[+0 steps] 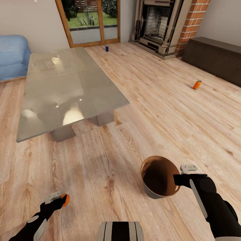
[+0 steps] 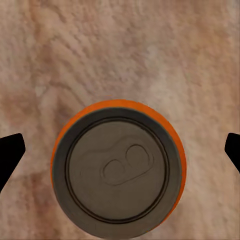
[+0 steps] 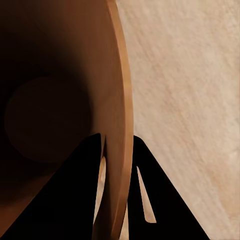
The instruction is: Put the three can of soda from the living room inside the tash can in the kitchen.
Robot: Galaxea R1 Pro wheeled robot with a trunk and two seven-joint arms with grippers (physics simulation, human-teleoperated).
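Note:
An orange can of soda (image 1: pixel 66 199) stands upright on the wood floor at the near left. Its grey top (image 2: pixel 117 172) sits between the wide-apart fingertips (image 2: pixel 10 152) of my left gripper (image 1: pixel 61 198), which is open around it without touching. The tash can (image 1: pixel 157 177), grey outside and brown inside, hangs just above the floor at the near right. My right gripper (image 1: pixel 178 179) is shut on its rim (image 3: pixel 122 100), one finger inside and one outside. A second orange can (image 1: pixel 197 84) stands upright on the floor at the far right. A blue can (image 1: pixel 107 48) stands by the glass door.
A low stone-topped table (image 1: pixel 67 90) fills the left middle. A blue sofa (image 1: pixel 11 57) sits behind it at the left. The brick fireplace (image 1: pixel 160 23) and a dark low cabinet (image 1: pixel 214 57) line the far right. Open plank floor lies between the table and the cabinet.

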